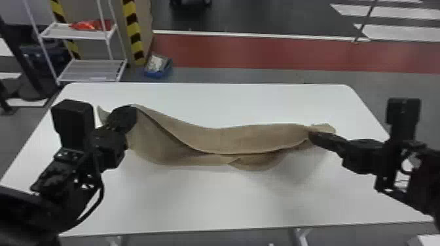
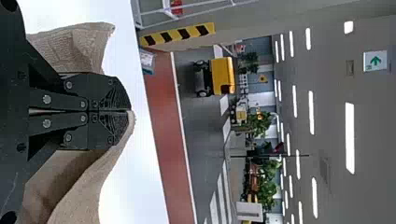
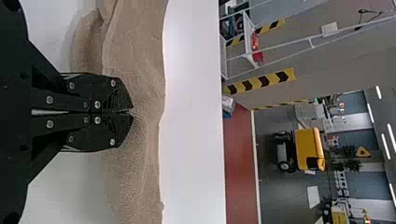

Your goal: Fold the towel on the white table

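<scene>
Our left black pincer [image 2: 130, 111] and right black pincer [image 3: 132, 112] pinch the tan cloth towel [image 1: 229, 139], slung between them over the white rectangular surface [image 1: 209, 199]; uneven pulling could slip an edge free.

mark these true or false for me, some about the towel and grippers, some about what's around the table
1. The left gripper is shut on the towel. True.
2. The towel is spread out flat. False: it lies bunched in a long strip with overlapping layers.
3. The right gripper's fingers are spread wide. False: they are closed together at the towel.
4. The blue bin is beyond the white table. True.
5. The red item is on the table. False: it's on the white rack.
</scene>
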Tool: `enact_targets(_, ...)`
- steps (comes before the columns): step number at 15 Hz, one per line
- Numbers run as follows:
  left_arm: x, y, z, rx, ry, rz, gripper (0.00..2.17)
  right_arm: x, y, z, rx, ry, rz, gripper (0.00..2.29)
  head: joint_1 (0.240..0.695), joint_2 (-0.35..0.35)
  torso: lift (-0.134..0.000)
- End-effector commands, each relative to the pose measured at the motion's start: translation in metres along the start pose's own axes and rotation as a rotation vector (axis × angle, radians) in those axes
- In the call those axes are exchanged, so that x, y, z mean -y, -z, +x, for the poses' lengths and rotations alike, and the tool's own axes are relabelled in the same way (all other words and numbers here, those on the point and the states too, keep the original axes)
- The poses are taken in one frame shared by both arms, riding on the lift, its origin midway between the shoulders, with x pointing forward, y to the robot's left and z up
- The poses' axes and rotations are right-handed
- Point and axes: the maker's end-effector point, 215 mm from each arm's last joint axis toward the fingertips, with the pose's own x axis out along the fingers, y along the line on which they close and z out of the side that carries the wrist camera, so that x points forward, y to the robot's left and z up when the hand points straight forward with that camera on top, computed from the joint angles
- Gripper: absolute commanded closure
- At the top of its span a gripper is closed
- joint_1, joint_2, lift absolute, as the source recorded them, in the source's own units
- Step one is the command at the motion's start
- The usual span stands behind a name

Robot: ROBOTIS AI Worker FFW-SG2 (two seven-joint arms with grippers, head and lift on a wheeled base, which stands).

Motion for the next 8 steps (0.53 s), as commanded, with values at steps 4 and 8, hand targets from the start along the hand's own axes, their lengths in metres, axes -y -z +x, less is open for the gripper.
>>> enact_targets(4,0.011,-0.003,-0.001,0.007,0.015,0.011,1.89,0.040,-0.019,0.048,-0.100,0.070,0.141,1.70,0.695,-0.090,-0.120)
enact_targets(8,0.009,0.004,0.001,-0.004,0.016,0.017,1.89,0.087,-0.027,0.137,-0.053,0.116,0.170,1.70,0.695,-0.108,-0.120)
